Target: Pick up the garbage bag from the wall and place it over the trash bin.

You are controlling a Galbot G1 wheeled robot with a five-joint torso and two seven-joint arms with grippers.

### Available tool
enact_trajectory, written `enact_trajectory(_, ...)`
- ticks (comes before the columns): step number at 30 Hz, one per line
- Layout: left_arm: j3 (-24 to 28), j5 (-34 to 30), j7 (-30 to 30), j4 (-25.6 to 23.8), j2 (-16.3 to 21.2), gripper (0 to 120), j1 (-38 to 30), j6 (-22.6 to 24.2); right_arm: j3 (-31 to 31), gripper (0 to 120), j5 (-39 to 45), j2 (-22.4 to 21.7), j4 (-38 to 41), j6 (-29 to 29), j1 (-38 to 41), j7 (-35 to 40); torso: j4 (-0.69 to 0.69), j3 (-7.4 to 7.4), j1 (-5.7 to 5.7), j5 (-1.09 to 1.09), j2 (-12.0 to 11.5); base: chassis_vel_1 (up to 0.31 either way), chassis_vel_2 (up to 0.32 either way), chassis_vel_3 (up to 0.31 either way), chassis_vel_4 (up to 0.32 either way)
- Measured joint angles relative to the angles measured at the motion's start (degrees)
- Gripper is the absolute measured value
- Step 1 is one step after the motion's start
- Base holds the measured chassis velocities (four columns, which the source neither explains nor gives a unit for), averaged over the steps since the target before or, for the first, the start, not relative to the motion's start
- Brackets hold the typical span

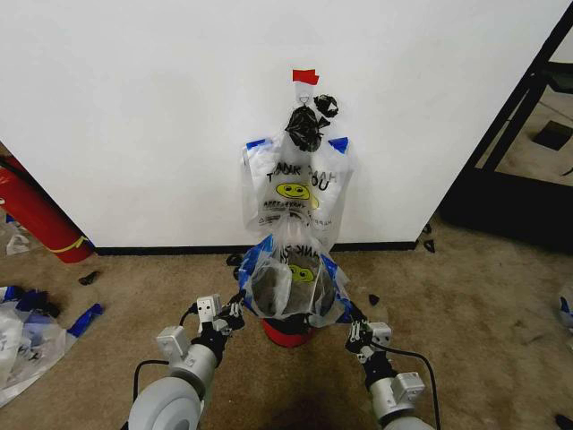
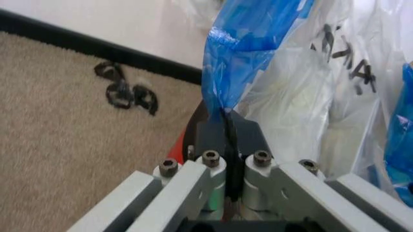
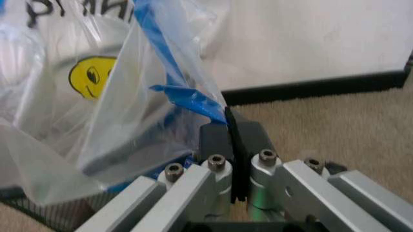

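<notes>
Head view shows the garbage bag point(image 1: 291, 282) spread over the trash bin point(image 1: 288, 333), which stands on the carpet point(image 1: 448, 305) just in front of the wall point(image 1: 134, 107). Its red base is visible below the plastic. The left gripper point(image 1: 238, 309) holds the bag's edge at the bin's left side, and the right gripper point(image 1: 353, 324) holds the edge at the right side. In the left wrist view, the fingers point(image 2: 227, 140) are pressed together on the blue trim of the bag. In the right wrist view, the fingers point(image 3: 231, 135) are pinched on blue trim too. A second smiley bag point(image 1: 295, 190) hangs on the wall above, under a black knotted bundle point(image 1: 307, 124).
</notes>
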Motion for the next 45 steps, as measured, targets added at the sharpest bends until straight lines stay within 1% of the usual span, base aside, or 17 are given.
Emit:
enact_trajectory(5, 0.26, -0.43, -0.51, 1.24, -0.21, 0, 0.41, 0.77, -0.09, 0, 1.19, 0.22, -1.22, -1.44, 0.81, 0.91, 0.0, 0.0, 0.0, 0.0, 0.0, 0.0, 0.0, 0.0, 0.0)
enact_trajectory(10, 0.71, -0.52, -0.63, 1.97, 0.03, 0, 1.06, 1.85, -0.2, 0, 4.33, 0.28, -2.13, -4.08, 2.65, 1.76, 0.0, 0.0, 0.0, 0.0, 0.0, 0.0, 0.0, 0.0, 0.0)
enact_trajectory(13, 1.09, -0.43, -0.63, 2.72, -0.06, 0, 0.49, 2.15, -0.25, 0, 5.99, 0.33, -2.87, -5.27, 3.99, 2.02, 0.0, 0.0, 0.0, 0.0, 0.0, 0.0, 0.0, 0.0, 0.0)
enact_trajectory(20, 1.53, -0.09, -0.65, 5.9, -0.76, 0, -2.22, 2.58, 0.13, 0, 12.89, 0.58, -5.45, -9.39, 8.97, 3.04, 0.0, 0.01, 0.01, 0.0, 0.0, 0.0, 0.0, 0.0, 0.0)
enact_trajectory(26, 1.4, -0.06, -0.56, 8.09, -1.86, 0, -3.9, 2.54, -0.04, 0, 14.02, 0.41, -7.94, -10.57, 11.64, 2.79, 0.0, 0.01, 0.01, 0.0, 0.0, 0.0, 0.0, 0.0, 0.0)
enact_trajectory(34, 3.45, -0.06, -0.3, 11.0, -3.67, 0, -6.65, 2.77, -1.7, 0, 13.74, 1.11, -12.6, -12.43, 15.85, 2.41, 0.0, 0.01, 0.01, 0.0, 0.0, 0.0, 0.0, 0.0, 0.0)
enact_trajectory(45, 3.78, 0.02, 0.59, 13.86, -3.64, 0, -9.25, 2.82, -1.49, 0, 12.86, 1.33, -16.72, -12.2, 19.23, 0.18, 0.0, 0.01, 0.01, 0.0, 0.0, 0.0, 0.0, 0.0, 0.0)
